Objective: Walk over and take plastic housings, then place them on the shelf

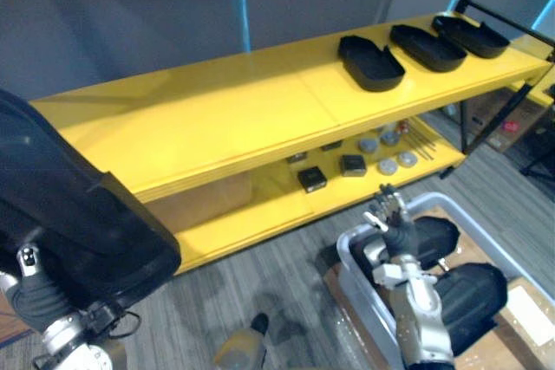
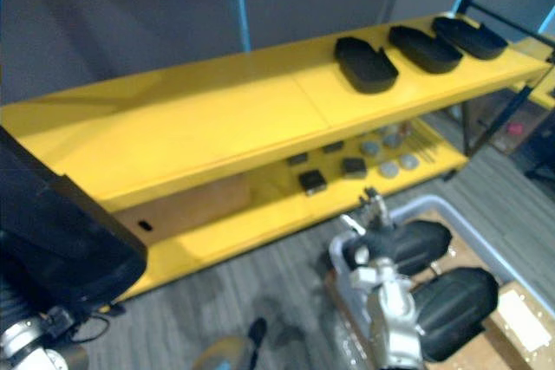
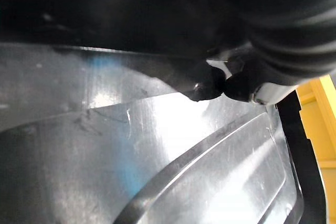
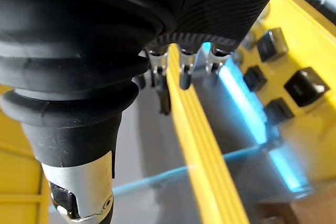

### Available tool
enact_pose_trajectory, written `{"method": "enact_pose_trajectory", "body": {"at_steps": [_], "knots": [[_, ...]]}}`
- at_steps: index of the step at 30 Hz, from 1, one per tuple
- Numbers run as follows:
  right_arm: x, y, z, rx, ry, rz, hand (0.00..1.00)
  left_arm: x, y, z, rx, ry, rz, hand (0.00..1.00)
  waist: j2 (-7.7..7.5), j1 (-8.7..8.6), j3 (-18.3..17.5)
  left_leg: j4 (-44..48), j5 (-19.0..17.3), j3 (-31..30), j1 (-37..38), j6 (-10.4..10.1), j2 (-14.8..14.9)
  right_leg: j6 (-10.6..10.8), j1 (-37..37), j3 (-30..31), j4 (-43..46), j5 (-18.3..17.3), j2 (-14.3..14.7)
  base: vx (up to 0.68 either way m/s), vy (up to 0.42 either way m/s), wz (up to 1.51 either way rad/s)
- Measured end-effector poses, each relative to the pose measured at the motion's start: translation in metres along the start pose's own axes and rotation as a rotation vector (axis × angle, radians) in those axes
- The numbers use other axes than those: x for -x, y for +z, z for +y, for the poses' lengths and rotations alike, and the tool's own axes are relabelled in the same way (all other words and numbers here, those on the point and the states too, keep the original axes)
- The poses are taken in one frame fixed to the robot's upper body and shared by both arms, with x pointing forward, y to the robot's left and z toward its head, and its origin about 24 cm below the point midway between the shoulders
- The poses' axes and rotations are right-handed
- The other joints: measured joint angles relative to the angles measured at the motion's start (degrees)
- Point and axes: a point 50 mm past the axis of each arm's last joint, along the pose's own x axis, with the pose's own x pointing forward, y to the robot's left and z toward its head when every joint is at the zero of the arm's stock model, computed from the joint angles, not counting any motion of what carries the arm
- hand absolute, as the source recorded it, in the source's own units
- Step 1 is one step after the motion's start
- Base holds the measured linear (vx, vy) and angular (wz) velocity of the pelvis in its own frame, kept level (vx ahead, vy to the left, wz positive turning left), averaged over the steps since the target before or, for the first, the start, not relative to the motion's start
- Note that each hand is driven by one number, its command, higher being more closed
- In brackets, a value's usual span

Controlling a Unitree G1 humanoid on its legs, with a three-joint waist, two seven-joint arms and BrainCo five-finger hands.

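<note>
Three housings [image 1: 371, 62] lie on the top board of the shelf [image 1: 217, 119], and two more sit in the bin [image 1: 354, 270] by the right hand [image 1: 399, 231], whose fingers are straight and empty. A large housing [image 1: 78, 214] rides against the left hand [image 1: 35, 292]. Its fingers are hidden, so I cannot tell the grip; a weak hold could drop it, or its edge could catch the shelf front.

Looking like a workshop/parts store: yellow shelf [image 1: 217, 119] carrying black plastic housings [image 1: 370, 62], sm. parts [image 1: 312, 179] lying on lower lvl, grey bin [image 1: 351, 279] sitting on floor [image 1: 286, 275].
</note>
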Motion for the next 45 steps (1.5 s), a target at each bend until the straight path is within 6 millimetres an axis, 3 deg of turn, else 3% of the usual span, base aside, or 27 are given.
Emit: {"method": "enact_pose_trajectory", "body": {"at_steps": [2,3,5,6,8,9,10,13,16,18,19,20,23,24,27,34,35,37,38,39,40,42,43,45], "knots": [[0.000,0.002,0.001,-0.004,0.001,-0.024,0.00,-0.003,0.002,0.006,-0.018,0.021,-0.017,1.00,-0.77,0.20,-0.2,3.0,-0.9,0.3,-2.2,0.9,-0.4,-0.9,-0.2,0.0,0.0,-0.6,0.0,0.05,0.045,0.11],[0.000,0.002,0.002,-0.011,-0.003,-0.030,0.00,-0.004,0.005,0.011,-0.034,0.038,-0.032,1.00,-1.82,0.19,-0.4,5.5,-2.6,1.3,-3.3,1.9,-0.9,-2.3,-0.2,0.2,-0.2,-1.3,-0.2,0.12,0.057,0.14],[0.003,0.000,0.002,-0.018,-0.017,-0.027,0.00,-0.005,0.007,0.014,-0.043,0.049,-0.046,1.00,-3.70,0.41,-1.1,6.7,-5.2,1.9,-3.4,1.9,-1.8,-2.9,0.1,0.6,2.0,-0.4,-0.7,0.23,0.077,0.18],[0.004,-0.001,0.001,-0.015,-0.022,-0.024,0.00,-0.004,0.004,0.011,-0.030,0.047,-0.036,1.00,-2.91,0.33,-1.6,7.3,-5.6,0.7,-3.4,2.4,-1.4,-2.5,-3.7,3.0,10.1,2.7,-1.2,0.22,0.171,0.29],[0.004,0.000,0.002,-0.023,-0.036,-0.032,0.00,-0.008,0.008,0.008,-0.052,0.017,-0.065,1.00,-2.75,0.00,-1.9,5.6,-5.7,-0.7,-2.3,3.3,-0.8,-1.1,-10.0,8.1,21.4,7.9,-1.3,0.15,0.232,0.31],[0.003,0.002,0.001,-0.019,-0.044,-0.051,0.00,-0.010,0.009,0.006,-0.060,0.004,-0.075,1.00,-2.94,-0.16,-2.0,4.1,-5.5,-1.6,-0.6,4.1,-0.9,-1.7,-12.6,9.2,26.8,7.6,-1.6,0.15,0.185,0.28],[0.003,0.005,-0.002,0.001,-0.052,-0.074,0.00,-0.012,0.009,0.003,-0.051,0.003,-0.081,1.00,-2.55,-0.28,-1.9,2.9,-5.2,-2.3,1.7,4.1,-0.5,-2.0,-13.7,9.3,28.8,4.4,-1.2,0.09,0.113,0.25],[0.006,0.022,-0.014,0.041,-0.093,-0.154,0.00,-0.015,0.009,-0.007,-0.006,-0.001,-0.093,1.00,-1.22,-1.88,-2.0,0.7,-5.1,-5.9,5.0,4.1,0.2,-2.6,-15.0,9.7,23.5,1.1,2.4,-0.01,0.059,0.56],[0.006,0.040,-0.021,0.078,-0.099,-0.230,0.00,-0.015,0.007,-0.015,0.017,-0.021,-0.075,1.00,-1.10,-2.65,-2.0,-0.3,-5.4,-8.0,6.9,3.7,0.2,-2.5,-16.2,10.9,18.0,1.2,3.3,0.10,-0.041,0.47],[0.006,0.053,-0.022,0.089,-0.089,-0.283,0.00,-0.013,0.005,-0.020,0.027,-0.037,-0.063,1.00,-1.84,-2.92,-2.4,-0.1,-5.8,-8.1,7.1,3.0,-0.1,-2.1,-16.1,11.1,12.0,3.8,3.1,0.14,-0.109,0.47],[0.005,0.060,-0.020,0.079,-0.080,-0.317,0.00,-0.012,0.005,-0.021,0.028,-0.043,-0.058,1.00,-3.23,-2.91,-3.2,-0.1,-6.7,-7.8,7.1,2.0,-1.1,-2.9,-15.6,11.1,7.8,11.2,2.2,0.15,-0.197,0.23],[0.003,0.064,-0.019,0.074,-0.072,-0.333,0.00,-0.010,0.002,-0.022,0.030,-0.040,-0.035,1.00,-4.09,-2.74,-3.9,0.2,-7.7,-7.6,7.5,1.2,-1.3,-0.8,-13.2,11.0,4.3,10.2,2.1,0.13,-0.221,0.11],[-0.002,0.071,-0.018,0.079,-0.057,-0.357,0.00,-0.007,0.000,-0.022,0.015,-0.047,-0.020,1.00,-2.18,-1.55,-4.2,1.7,-10.0,-5.8,6.6,0.9,0.5,0.2,-9.1,10.7,-4.6,10.7,4.4,0.05,-0.202,-0.23],[-0.002,0.072,-0.020,0.083,-0.057,-0.360,0.00,-0.006,0.001,-0.023,0.009,-0.047,-0.019,1.00,-1.05,-1.56,-4.7,1.6,-10.1,-4.4,6.1,0.9,1.4,-0.1,-9.0,10.6,-5.9,11.3,5.1,0.02,-0.125,-0.10],[-0.004,0.075,-0.021,0.068,-0.056,-0.372,0.00,-0.006,0.003,-0.026,0.027,-0.047,-0.024,1.00,0.48,-1.78,-5.7,1.5,-10.0,-3.1,6.0,0.7,2.0,-0.3,-8.4,10.5,-7.2,11.8,5.6,0.06,-0.055,-0.01],[-0.016,0.086,-0.010,0.052,0.001,-0.429,0.00,-0.007,0.002,-0.028,0.024,-0.041,-0.019,1.00,-0.36,-1.51,-6.6,0.7,-8.6,-3.8,6.7,-1.3,0.9,-0.3,-5.1,6.4,-9.2,11.8,4.5,0.05,0.002,0.31],[-0.016,0.087,-0.010,0.052,0.000,-0.431,0.00,-0.007,0.001,-0.029,0.022,-0.045,-0.006,1.00,-0.48,-1.67,-6.6,-0.1,-7.2,-2.2,6.6,-2.2,0.4,-0.3,-3.9,4.0,-9.3,11.8,3.8,0.02,0.019,1.10],[-0.016,0.087,-0.011,0.048,-0.009,-0.434,0.00,-0.007,0.002,-0.031,0.027,-0.057,-0.008,1.00,-0.06,-2.29,-6.6,-1.7,-7.9,7.2,6.0,0.0,2.7,-0.3,-1.7,-0.9,-9.8,11.8,3.1,0.00,0.013,1.34],[-0.015,0.087,-0.014,0.047,-0.032,-0.434,0.00,-0.007,0.001,-0.032,0.029,-0.071,-0.007,1.00,0.08,-3.09,-6.8,-1.1,-8.0,16.8,5.1,0.1,6.1,-0.3,-0.6,-5.0,-10.0,11.8,2.7,-0.02,0.005,1.19],[-0.015,0.087,-0.015,0.048,-0.043,-0.435,0.00,-0.006,0.001,-0.034,0.032,-0.081,-0.006,1.00,0.30,-3.27,-6.9,-0.7,-7.9,20.3,4.6,0.1,7.3,-0.2,-0.2,-6.8,-10.0,11.8,2.4,-0.01,0.042,1.65],[-0.013,0.089,-0.022,0.053,-0.085,-0.443,0.00,-0.006,0.002,-0.035,0.035,-0.113,-0.008,1.00,0.71,-3.79,-7.1,-1.0,-7.9,27.8,4.2,0.2,9.2,-0.2,0.5,-10.6,-9.8,11.8,1.4,0.02,0.081,1.41],[-0.011,0.092,-0.028,0.059,-0.122,-0.460,0.00,-0.007,0.002,-0.037,0.044,-0.142,-0.009,1.00,1.42,-4.74,-7.4,-1.8,-6.8,32.0,3.9,1.0,9.5,-0.1,0.7,-13.4,-9.1,11.7,0.2,0.04,0.139,1.37],[-0.010,0.093,-0.033,0.069,-0.145,-0.473,0.00,-0.007,0.003,-0.040,0.054,-0.168,-0.018,1.00,2.66,-5.00,-7.1,-3.5,-1.7,32.4,3.8,1.3,8.8,0.1,0.8,-14.2,-8.2,11.5,-0.5,0.05,0.228,1.03],[-0.013,0.086,-0.034,0.063,-0.155,-0.448,0.00,-0.009,0.003,-0.040,0.060,-0.180,-0.023,1.00,2.07,-4.63,-6.7,-4.6,-0.8,32.4,4.4,2.3,6.9,0.4,0.9,-14.0,-7.9,11.0,-2.1,0.06,0.207,0.39]]}}
